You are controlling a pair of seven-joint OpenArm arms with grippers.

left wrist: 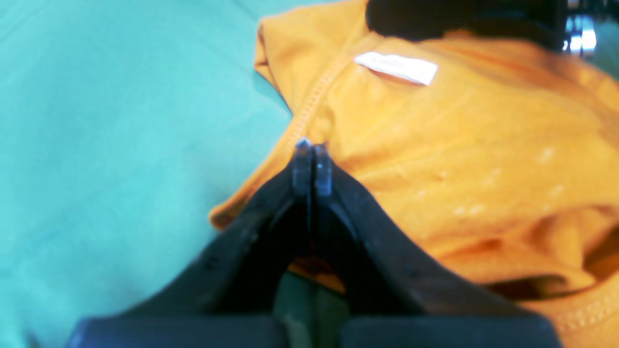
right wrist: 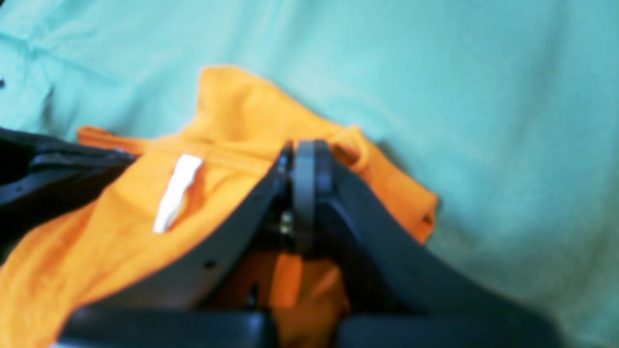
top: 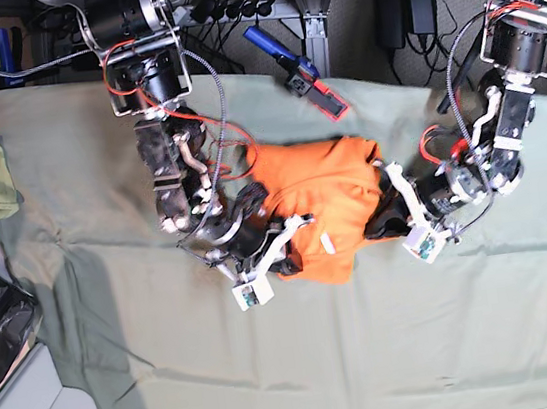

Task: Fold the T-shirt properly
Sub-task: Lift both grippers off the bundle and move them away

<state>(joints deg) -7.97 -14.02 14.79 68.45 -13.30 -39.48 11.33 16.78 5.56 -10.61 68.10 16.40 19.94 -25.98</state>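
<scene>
You have the sage-green table cloth (top: 275, 366) spread wide, the soft, crumpled orange T-shirt (top: 322, 193) bunched at its middle. Left gripper (left wrist: 312, 145) and right gripper (right wrist: 309, 145) each pinch a stitched hem; white tag (left wrist: 396, 67) lies between.

a sage-green table cloth (top: 450, 322) covers the table. the orange t-shirt (top: 322, 193) lies crumpled at mid-frame on it.

Both wrist views were soft and blurred, worst on the black fingers (left wrist: 309, 164) up close; the table cloth (right wrist: 483, 96) read cyan there, sage green in the base view. Small glare on metal, upper right of left wrist view. Base view was sharp, unevenly lit from above, with soft shadows under the arms.
</scene>
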